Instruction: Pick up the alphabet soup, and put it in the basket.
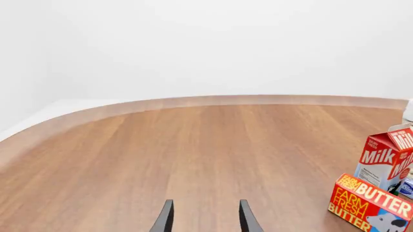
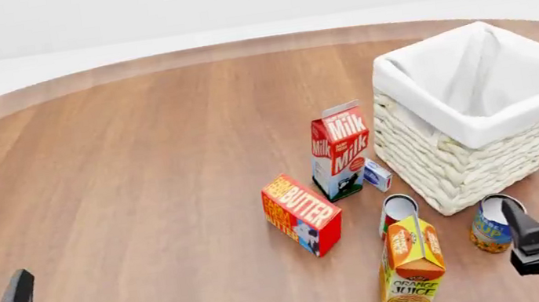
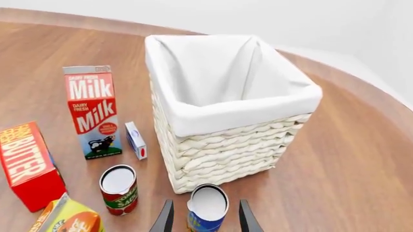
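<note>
Round wooden tabletop [image 2: 125, 179] underneath everything, pale wall behind. Largest on it: the basket [image 2: 439, 151], far right, square white wicker with white cloth lining folded over the rim, mouth open and nothing visible inside. Next in size, a red-and-white milk carton [image 2: 339, 153] upright just left of the basket, then an orange juice carton [image 2: 412, 265] nearer the camera, tilted, and a red-and-yellow butter box [image 2: 302, 214] to the left of the milk. Smaller: a red-labelled can [image 2: 397, 210] between juice carton and basket, and a small blue-and-white box [image 2: 377, 175] at the foot of the milk carton. The alphabet soup [image 2: 491, 224], upright on the tabletop at the near right, just beside the basket's near corner, blue and yellow-orange label, pale top. Right end effector [image 3: 204, 217] spread open, the soup can between its fingers in the wrist view, contact not clear, nothing lifted yet. Left end effector [image 1: 204, 217] also open, holding nothing, over bare wood at the near left, well apart from the clutter. Likely handling: a rigid metal can, fairly dense for its size, smooth label prone to slipping or rotating under a weak squeeze; not fragile. Best taken across the middle of the cylinder wall, fingers on opposite sides, below the rim, kept upright. Close quarters with the basket wall, so a straight lift before any carry over the rim seems wise.
</note>
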Available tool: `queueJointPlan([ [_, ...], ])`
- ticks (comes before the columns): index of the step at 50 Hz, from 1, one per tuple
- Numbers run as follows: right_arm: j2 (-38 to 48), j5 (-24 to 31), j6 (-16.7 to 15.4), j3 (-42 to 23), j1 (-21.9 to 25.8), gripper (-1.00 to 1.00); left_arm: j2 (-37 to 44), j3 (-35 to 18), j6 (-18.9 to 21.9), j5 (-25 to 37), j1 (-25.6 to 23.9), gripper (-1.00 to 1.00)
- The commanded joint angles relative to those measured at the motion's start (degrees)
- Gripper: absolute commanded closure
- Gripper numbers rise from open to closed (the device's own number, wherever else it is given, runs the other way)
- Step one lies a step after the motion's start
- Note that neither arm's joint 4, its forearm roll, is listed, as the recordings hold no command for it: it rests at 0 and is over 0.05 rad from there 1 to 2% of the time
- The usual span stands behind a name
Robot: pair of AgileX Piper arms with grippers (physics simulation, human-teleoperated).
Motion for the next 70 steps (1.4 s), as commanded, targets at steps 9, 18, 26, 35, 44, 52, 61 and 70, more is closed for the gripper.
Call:
queueJointPlan([
  [9, 8.8, -6.4, -0.2, 0.0, -0.4, -1.00, 0.0, 0.0, 0.0, 0.0, 0.0, -1.00],
  [18, 14.8, -10.9, -0.3, 0.0, -0.6, -1.00, 0.0, 0.0, 0.0, 0.0, 0.0, -1.00],
  [26, 18.8, -14.0, -0.4, 0.0, -0.7, -1.00, 0.0, 0.0, 0.0, 0.0, 0.0, -1.00],
  [35, 23.4, -17.6, -0.6, 0.0, -1.0, -1.00, 0.0, 0.0, 0.0, 0.0, 0.0, -1.00],
  [44, 26.8, -20.4, -0.6, 0.0, -1.4, -1.00, 0.0, 0.0, 0.0, 0.0, 0.0, -1.00],
  [52, 28.5, -21.6, -0.8, 0.0, -2.0, -1.00, 0.0, 0.0, 0.0, 0.0, 0.0, -1.00],
  [61, 34.0, -25.9, -1.3, 0.0, -2.9, -1.00, 0.0, 0.0, 0.0, 0.0, 0.0, -1.00],
  [70, 39.2, -29.9, -1.9, 0.0, -3.0, -1.00, 0.0, 0.0, 0.0, 0.0, 0.0, -1.00],
])
